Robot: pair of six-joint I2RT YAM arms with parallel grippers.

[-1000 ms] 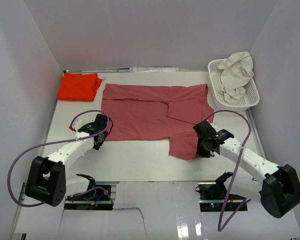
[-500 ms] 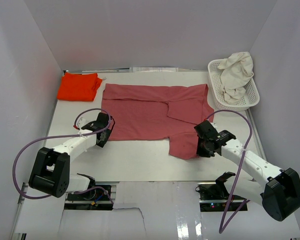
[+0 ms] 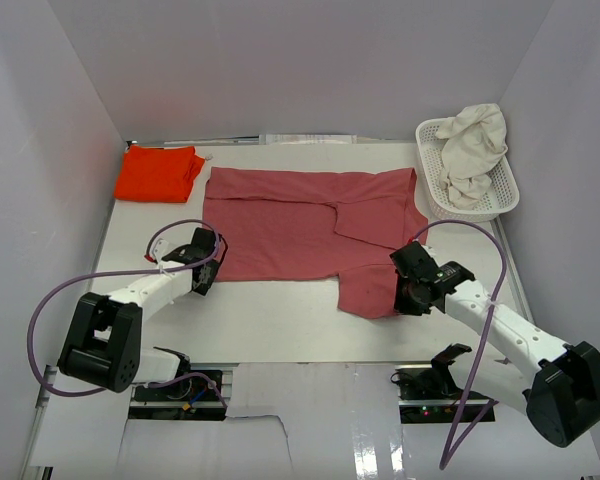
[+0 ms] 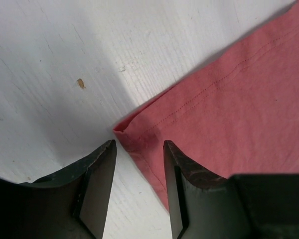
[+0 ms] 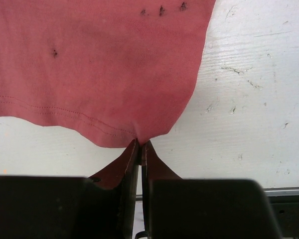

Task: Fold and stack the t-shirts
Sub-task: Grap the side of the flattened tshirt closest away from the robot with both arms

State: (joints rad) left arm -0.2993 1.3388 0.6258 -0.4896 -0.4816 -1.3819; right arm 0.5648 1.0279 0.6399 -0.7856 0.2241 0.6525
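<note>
The dusty rose-red t-shirt [image 3: 300, 225] lies spread across the middle of the table, its right side folded over. My left gripper [image 3: 206, 272] is open at the shirt's near-left corner [image 4: 127, 132], the hem lying between its jaws. My right gripper [image 3: 408, 296] is shut on the shirt's near-right hem [image 5: 139, 134]. A folded bright orange-red t-shirt [image 3: 158, 172] lies at the far left. The cream-white t-shirt [image 3: 474, 150] is bunched in the basket.
A white plastic lattice basket [image 3: 507, 195] stands at the far right by the wall. White walls enclose the table on the left, back and right. The table's front edge [image 3: 310, 362] runs just beyond the arm bases.
My left gripper has lowered onto the shirt's near-left corner. My right gripper has stayed in place, still holding the hem.
</note>
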